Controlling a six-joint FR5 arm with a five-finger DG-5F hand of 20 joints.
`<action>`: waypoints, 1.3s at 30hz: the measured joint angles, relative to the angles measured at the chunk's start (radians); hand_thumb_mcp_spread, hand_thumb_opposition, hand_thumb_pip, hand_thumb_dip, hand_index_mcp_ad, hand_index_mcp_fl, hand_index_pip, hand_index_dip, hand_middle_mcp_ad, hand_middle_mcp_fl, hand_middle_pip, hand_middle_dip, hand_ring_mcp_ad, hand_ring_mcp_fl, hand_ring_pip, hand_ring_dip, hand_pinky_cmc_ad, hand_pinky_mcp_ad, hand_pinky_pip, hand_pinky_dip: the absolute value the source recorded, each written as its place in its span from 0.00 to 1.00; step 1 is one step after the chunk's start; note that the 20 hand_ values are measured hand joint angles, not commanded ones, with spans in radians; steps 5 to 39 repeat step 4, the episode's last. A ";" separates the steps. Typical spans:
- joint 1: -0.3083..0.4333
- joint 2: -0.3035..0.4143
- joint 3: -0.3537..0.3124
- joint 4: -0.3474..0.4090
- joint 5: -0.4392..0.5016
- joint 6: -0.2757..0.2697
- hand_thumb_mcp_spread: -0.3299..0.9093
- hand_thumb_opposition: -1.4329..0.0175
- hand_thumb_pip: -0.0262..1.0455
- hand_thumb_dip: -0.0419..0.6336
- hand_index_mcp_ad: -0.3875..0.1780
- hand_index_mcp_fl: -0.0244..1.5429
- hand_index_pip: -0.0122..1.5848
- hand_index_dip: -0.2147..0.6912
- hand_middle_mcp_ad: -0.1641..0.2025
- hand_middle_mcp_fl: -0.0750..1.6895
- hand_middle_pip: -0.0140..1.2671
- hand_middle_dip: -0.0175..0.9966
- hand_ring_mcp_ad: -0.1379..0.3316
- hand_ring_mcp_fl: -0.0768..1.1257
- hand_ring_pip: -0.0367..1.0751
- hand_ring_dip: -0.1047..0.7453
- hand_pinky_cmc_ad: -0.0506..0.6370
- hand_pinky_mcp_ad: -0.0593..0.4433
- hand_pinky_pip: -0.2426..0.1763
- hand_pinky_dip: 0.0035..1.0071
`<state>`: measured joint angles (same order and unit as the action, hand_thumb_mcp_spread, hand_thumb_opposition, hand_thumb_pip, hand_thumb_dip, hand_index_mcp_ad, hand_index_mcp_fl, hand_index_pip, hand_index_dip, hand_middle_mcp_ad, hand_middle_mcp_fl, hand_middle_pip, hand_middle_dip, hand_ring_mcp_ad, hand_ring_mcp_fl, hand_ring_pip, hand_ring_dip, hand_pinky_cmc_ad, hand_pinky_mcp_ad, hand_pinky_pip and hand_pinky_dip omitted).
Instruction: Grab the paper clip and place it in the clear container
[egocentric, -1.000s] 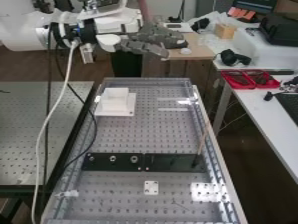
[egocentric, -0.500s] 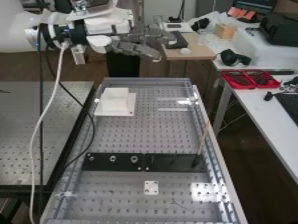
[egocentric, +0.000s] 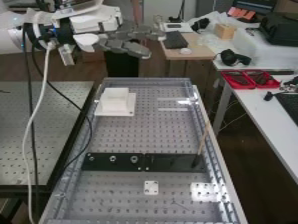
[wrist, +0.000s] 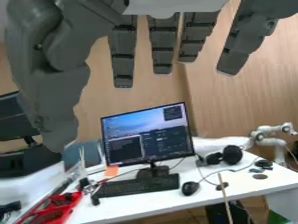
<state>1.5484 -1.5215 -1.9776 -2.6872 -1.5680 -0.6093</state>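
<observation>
The hand (egocentric: 126, 44) is at the upper left of the high view, above and beyond the bench's far end, its fingers extended to the right and holding nothing. In the wrist view, the straight, spread fingers and the thumb of the hand (wrist: 163, 47) hang down with gaps between them. A see-through piece with bright reflections (egocentric: 174, 109) lies at the bench's far right; I cannot tell whether it is the container. Near the bench's close end is a thin faint line (egocentric: 178, 204), too small to identify as a paper clip.
A white block (egocentric: 115, 100) stands at the bench's far left. Black plates (egocentric: 173, 162) cross its middle, with a thin upright stick (egocentric: 203, 139) at their right end. Right of the bench, red trays (egocentric: 249, 80) sit on a white table (egocentric: 256, 110). A monitor (wrist: 148, 136) stands on a desk.
The arm and hand have moved left in the high view, away from the wooden desk behind. The hanging cables have shifted left with them. Things on the bench are unmoved.
</observation>
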 joint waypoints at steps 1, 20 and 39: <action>-0.002 0.000 -0.001 0.004 -0.007 -0.001 0.56 0.48 0.44 0.39 0.46 0.26 0.06 0.49 0.65 0.10 0.11 0.20 0.47 0.06 0.13 0.19 0.58 0.65 0.44 0.30; -0.007 -0.001 0.000 0.006 -0.021 -0.001 0.57 0.47 0.44 0.39 0.46 0.27 0.06 0.49 0.65 0.10 0.11 0.20 0.47 0.06 0.13 0.19 0.58 0.65 0.44 0.30; -0.007 -0.001 0.000 0.006 -0.021 -0.001 0.57 0.47 0.44 0.39 0.46 0.27 0.06 0.49 0.65 0.10 0.11 0.20 0.47 0.06 0.13 0.19 0.58 0.65 0.44 0.30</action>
